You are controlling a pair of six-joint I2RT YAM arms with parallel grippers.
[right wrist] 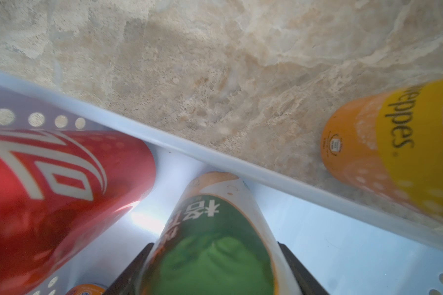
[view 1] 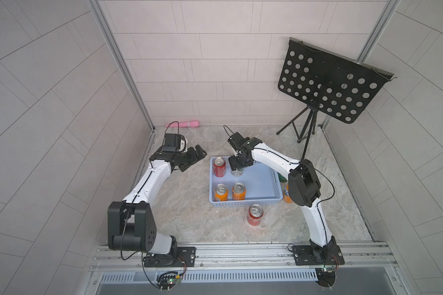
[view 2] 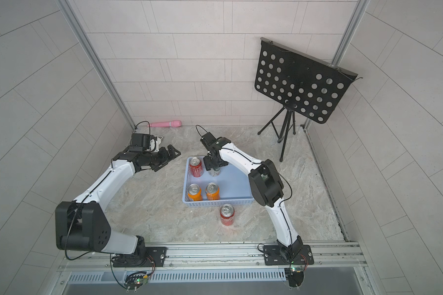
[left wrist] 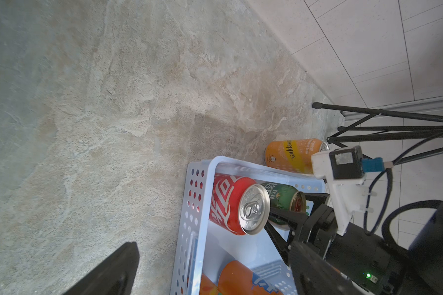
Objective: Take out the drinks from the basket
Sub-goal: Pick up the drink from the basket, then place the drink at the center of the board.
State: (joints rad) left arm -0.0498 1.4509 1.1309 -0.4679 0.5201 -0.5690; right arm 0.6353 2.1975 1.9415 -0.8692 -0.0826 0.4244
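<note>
The light-blue basket [view 1: 246,203] [view 2: 216,203] holds a red can [view 1: 219,167] [left wrist: 230,204], two orange cans [view 1: 221,192] [view 1: 239,191] and a white-and-green can [view 1: 237,173] [right wrist: 215,229]. My right gripper [view 1: 237,166] [right wrist: 214,249] is shut on the white-and-green can, one finger on each side, at the basket's back. My left gripper [view 1: 193,158] [left wrist: 214,246] hangs open and empty, left of the basket. Outside the basket stand a second red can [view 1: 255,214] in front, an orange can [view 1: 287,195] on the right, and a yellow-orange can [left wrist: 292,155] behind the back wall.
A black music stand [view 1: 327,81] rises at the back right, its tripod legs [view 1: 302,127] on the table. A pink handle-shaped object [view 1: 183,124] lies against the back wall. A green can [view 1: 281,177] peeks out beside my right arm.
</note>
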